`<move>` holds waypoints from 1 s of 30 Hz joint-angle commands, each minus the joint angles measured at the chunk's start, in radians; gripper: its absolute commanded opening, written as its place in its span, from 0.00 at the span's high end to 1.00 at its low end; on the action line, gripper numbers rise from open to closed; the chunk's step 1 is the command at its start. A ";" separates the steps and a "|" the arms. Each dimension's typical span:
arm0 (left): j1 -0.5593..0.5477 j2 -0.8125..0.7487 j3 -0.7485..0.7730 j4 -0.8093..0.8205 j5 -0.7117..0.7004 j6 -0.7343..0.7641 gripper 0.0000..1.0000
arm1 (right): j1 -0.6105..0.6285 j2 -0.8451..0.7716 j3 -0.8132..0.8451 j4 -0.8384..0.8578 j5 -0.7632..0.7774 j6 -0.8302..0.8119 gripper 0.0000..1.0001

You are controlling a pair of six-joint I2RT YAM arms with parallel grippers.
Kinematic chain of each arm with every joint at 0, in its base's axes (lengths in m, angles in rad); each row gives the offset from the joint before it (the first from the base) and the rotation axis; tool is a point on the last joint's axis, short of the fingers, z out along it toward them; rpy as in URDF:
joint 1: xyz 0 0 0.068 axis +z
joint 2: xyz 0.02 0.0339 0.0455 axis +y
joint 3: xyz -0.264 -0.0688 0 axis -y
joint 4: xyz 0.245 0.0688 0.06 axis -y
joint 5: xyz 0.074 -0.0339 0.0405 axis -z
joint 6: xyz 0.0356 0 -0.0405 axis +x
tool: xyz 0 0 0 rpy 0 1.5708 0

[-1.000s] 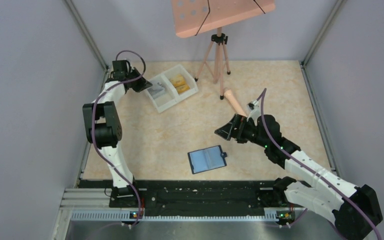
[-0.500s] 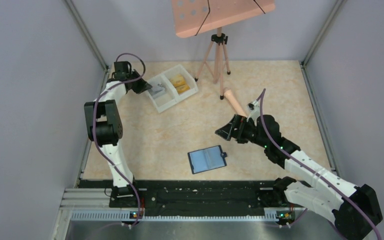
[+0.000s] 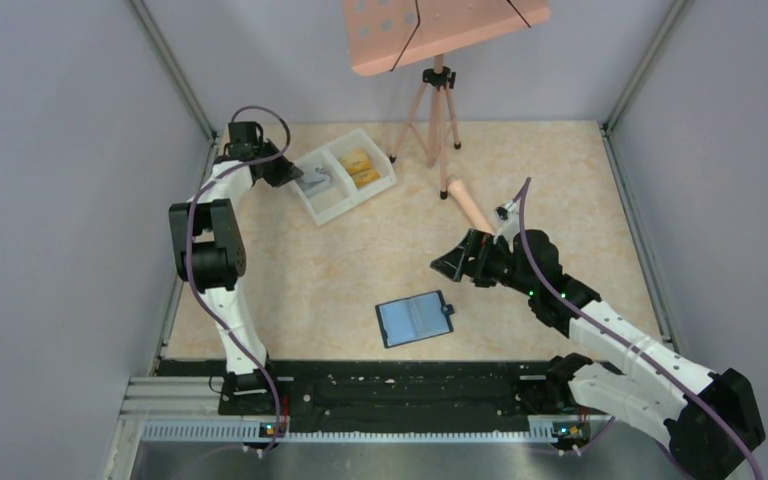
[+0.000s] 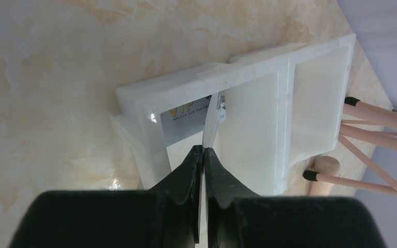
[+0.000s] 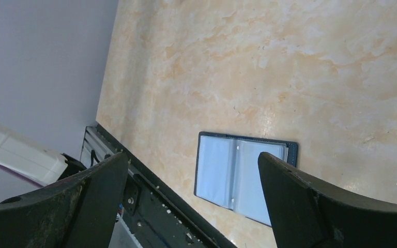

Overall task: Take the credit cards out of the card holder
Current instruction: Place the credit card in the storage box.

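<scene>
Two arms apart, one card pinched over the tray

A marbled beige table [image 3: 360, 255] carried everything. At its far edge stood a pink music stand [image 3: 445, 30] on a tripod [image 3: 438, 115].

The left arm [image 3: 205, 240] reached to the far-left corner, and the right arm [image 3: 600, 330] stretched toward the middle of the table. A white two-compartment tray [image 3: 332, 212] sat at an angle near the far-left corner, just beside the tripod's feet.

The card holder [image 3: 415, 318], a blue folding wallet, lay open and flat on the near middle of the table, its pale slots facing up, well apart from the tray. The right gripper [image 5: 192, 154] hovered above it with its fingers spread wide and nothing between them.

Yellow-orange credit cards [image 3: 360, 165] lay in the tray's right compartment. A grey card [image 4: 186, 114] marked VIP lay flat in the left compartment.

The left gripper [image 4: 205, 150] hung over that same compartment, its fingers pressed almost together on a thin card [image 4: 213, 116] held edge-on, the free end of which pointed down into the tray close to the VIP card.
</scene>
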 commanded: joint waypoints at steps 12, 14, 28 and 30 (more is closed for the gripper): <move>0.004 0.021 0.071 0.025 -0.038 0.005 0.86 | -0.012 -0.005 0.041 -0.007 0.019 -0.025 0.04; 0.004 0.021 0.078 0.021 -0.041 0.006 0.86 | -0.012 -0.007 0.042 -0.010 0.019 -0.024 0.04; 0.005 0.013 0.092 0.043 -0.029 0.013 0.81 | -0.012 -0.014 0.046 -0.031 0.024 -0.026 0.04; 0.004 0.012 0.097 0.042 -0.033 0.018 0.80 | -0.012 -0.015 0.046 -0.031 0.025 -0.025 0.04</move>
